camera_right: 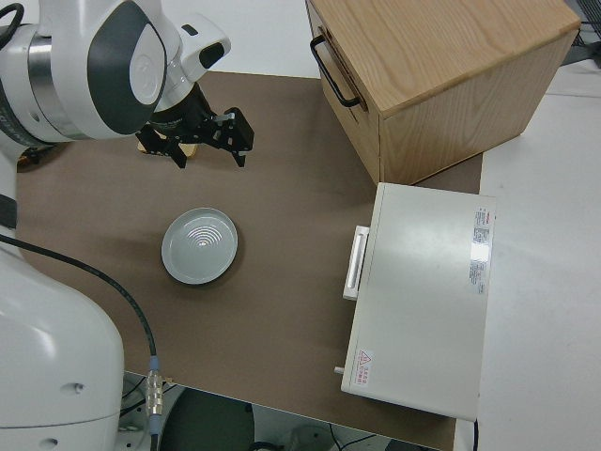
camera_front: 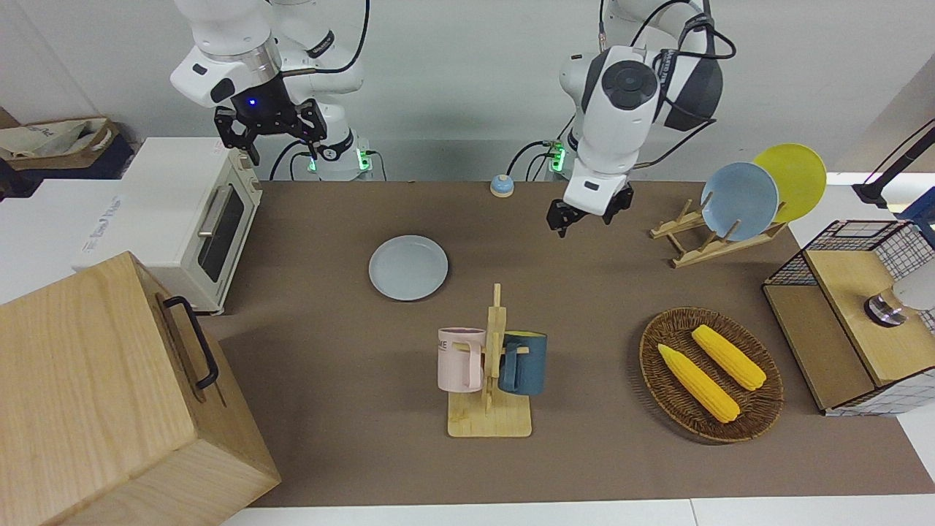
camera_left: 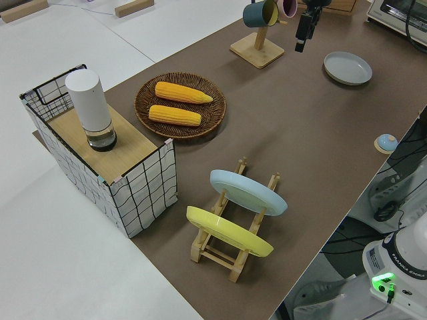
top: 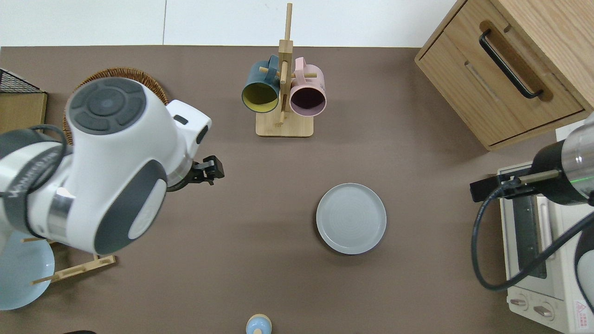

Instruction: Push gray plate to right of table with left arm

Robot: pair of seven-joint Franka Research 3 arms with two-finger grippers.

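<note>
The gray plate (camera_front: 407, 267) lies flat on the brown table (camera_front: 584, 292), nearer to the robots than the mug stand; it also shows in the overhead view (top: 351, 218), the left side view (camera_left: 347, 67) and the right side view (camera_right: 199, 245). My left gripper (camera_front: 588, 218) is open, empty and raised. In the overhead view it (top: 212, 169) is over bare table between the wicker basket and the mug stand, well apart from the plate. The right arm is parked, its gripper (camera_front: 270, 135) open.
A mug stand (camera_front: 491, 365) holds a pink and a blue mug. A wicker basket (camera_front: 710, 372) holds two corn cobs. A plate rack (camera_front: 701, 241) holds a sky-blue and a yellow plate. A toaster oven (camera_front: 197, 219), wooden cabinet (camera_front: 109, 387), wire crate (camera_front: 855, 314) and small blue bell (camera_front: 501, 185) stand around.
</note>
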